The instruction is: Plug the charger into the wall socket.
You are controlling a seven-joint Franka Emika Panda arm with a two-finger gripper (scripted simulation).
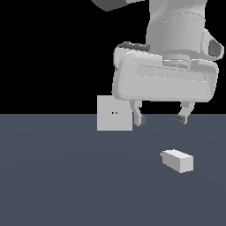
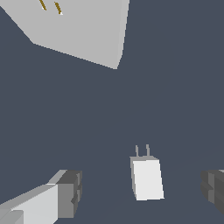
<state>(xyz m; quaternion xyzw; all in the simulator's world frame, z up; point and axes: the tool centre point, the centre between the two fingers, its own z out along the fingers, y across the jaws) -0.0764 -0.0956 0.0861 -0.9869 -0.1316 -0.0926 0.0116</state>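
The charger [image 1: 177, 160] is a small pale block lying flat on the dark floor, in the exterior view's right half. In the wrist view the charger [image 2: 146, 178] shows two thin prongs pointing toward the wall socket [image 2: 83, 30]. The wall socket [image 1: 114, 113] is an upright light grey square panel with two tiny orange holes at its centre, standing farther back at the exterior view's left of the charger. My gripper [image 1: 160, 119] hangs open above the floor, higher than the charger and apart from it, with nothing between its fingers [image 2: 65, 192].
A dark grey-blue floor [image 1: 66, 176] spreads under everything, with black background behind it. The arm's large white hand body [image 1: 163, 81] overlaps the socket panel's upper right corner in the exterior view.
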